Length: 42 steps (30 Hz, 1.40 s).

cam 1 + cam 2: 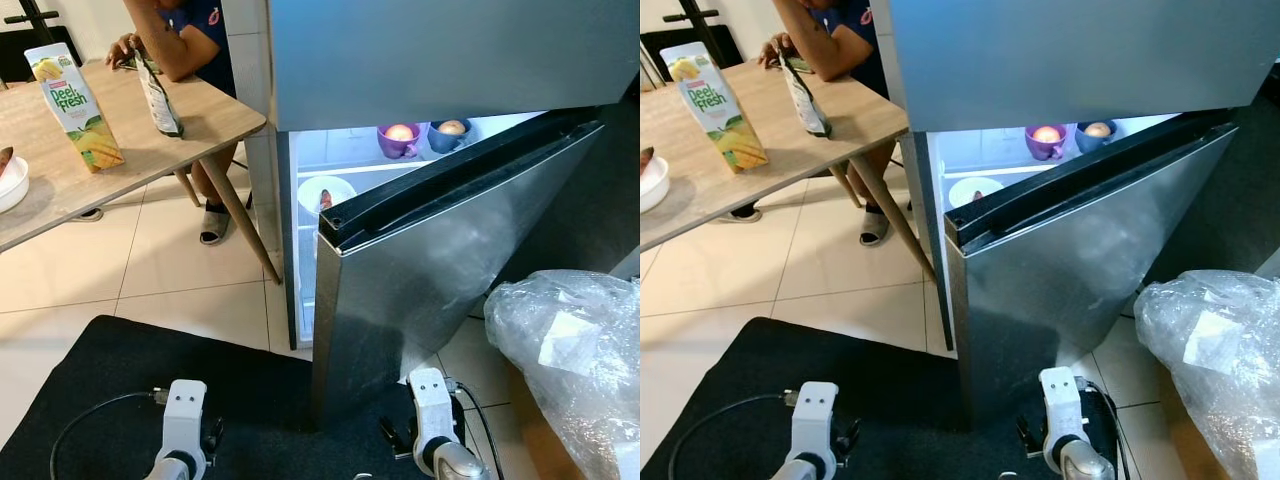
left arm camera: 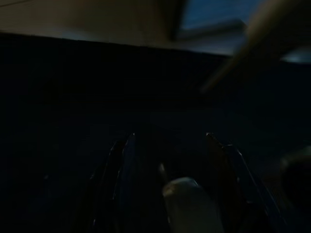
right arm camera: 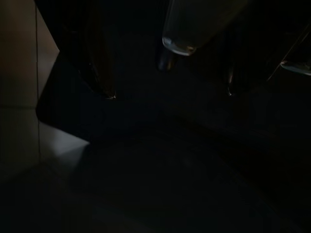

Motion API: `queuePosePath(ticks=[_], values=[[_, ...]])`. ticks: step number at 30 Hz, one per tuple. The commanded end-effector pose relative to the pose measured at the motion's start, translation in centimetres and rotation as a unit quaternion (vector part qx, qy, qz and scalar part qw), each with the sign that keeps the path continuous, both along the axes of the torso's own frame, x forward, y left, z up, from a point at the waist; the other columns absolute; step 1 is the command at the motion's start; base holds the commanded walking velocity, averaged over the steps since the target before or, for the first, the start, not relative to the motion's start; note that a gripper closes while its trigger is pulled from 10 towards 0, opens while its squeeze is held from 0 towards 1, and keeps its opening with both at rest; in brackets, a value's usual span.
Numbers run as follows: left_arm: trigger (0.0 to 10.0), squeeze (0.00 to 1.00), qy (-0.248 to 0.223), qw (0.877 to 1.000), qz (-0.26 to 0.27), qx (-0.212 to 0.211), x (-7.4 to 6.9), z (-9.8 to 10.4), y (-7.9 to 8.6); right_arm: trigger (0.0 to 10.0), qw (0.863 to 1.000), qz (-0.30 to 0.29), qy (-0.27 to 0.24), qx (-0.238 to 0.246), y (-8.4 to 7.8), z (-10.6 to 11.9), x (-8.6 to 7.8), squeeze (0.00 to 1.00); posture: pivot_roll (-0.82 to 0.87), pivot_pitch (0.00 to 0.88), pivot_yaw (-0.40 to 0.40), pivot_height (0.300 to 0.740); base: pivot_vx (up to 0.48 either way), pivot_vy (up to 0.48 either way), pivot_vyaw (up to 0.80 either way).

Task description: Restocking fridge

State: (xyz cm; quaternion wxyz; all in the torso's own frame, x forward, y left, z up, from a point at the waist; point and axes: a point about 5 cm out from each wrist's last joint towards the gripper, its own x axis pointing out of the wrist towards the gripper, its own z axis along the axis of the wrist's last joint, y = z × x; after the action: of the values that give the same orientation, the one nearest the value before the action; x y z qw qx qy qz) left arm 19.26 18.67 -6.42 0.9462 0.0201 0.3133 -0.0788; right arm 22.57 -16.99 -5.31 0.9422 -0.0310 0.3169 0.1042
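Note:
The steel fridge stands ahead with its lower door [image 1: 450, 270] swung partly open toward me. The lit shelves hold a purple bowl [image 1: 399, 138] and a blue bowl [image 1: 450, 133], each with a round fruit, and a white plate [image 1: 325, 193] below. A mango juice carton [image 1: 75, 105] and a dark pouch [image 1: 160, 100] stand on the wooden table [image 1: 150, 150] at left. Both arms hang low over the black mat: left arm [image 1: 183, 420], right arm [image 1: 432, 415]. In the dark wrist views, the left gripper [image 2: 167, 145] and right gripper [image 3: 167, 92] have fingers apart, holding nothing.
A person [image 1: 185, 40] sits behind the table, one hand at the pouch. A white bowl [image 1: 10, 185] rests at the table's left edge. A crinkled clear plastic bag [image 1: 570, 340] bulges at right. The black mat [image 1: 130, 380] covers the tiles under me.

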Motion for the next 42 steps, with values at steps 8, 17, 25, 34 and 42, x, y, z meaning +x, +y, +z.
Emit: queuePosePath(ticks=[8, 17, 25, 34, 42], values=[[10.0, 0.00, 0.018, 0.999, 0.026, 0.022, -0.6, -0.3, 1.4, 10.0, 1.000, 0.009, 0.001, -0.003, 0.1, -0.1, -0.1, 0.00, -0.14, 0.129, 0.023, 0.740, 0.000, -0.360, 0.00], [10.0, 0.00, -0.048, 0.990, -0.133, -0.002, -0.2, 0.8, -1.4, 10.0, 0.999, 0.049, -0.016, 0.010, 0.1, 0.5, 0.3, 0.00, -0.14, 0.133, 0.021, 0.740, 0.000, 0.000, 0.00], [10.0, 0.00, -0.100, 0.957, -0.267, -0.045, 0.6, 2.5, -4.2, 10.0, 0.984, 0.155, -0.051, 0.072, 1.7, 1.9, 1.3, 0.00, -0.14, 0.134, 0.022, 0.740, 0.000, 0.000, 0.00], [10.0, 0.00, -0.153, 0.925, -0.348, -0.010, 3.4, 4.6, -6.6, 10.0, 0.952, 0.243, -0.147, 0.114, 4.3, 5.2, 3.6, 0.00, -0.14, 0.136, 0.016, 0.740, 0.000, 0.000, 0.00], [10.0, 0.00, -0.184, 0.917, -0.354, 0.003, 5.0, 5.8, -8.0, 10.0, 0.943, 0.227, -0.208, 0.125, 4.4, 7.0, 4.8, 0.00, -0.14, 0.137, 0.018, 0.740, 0.000, 0.000, 0.00]])
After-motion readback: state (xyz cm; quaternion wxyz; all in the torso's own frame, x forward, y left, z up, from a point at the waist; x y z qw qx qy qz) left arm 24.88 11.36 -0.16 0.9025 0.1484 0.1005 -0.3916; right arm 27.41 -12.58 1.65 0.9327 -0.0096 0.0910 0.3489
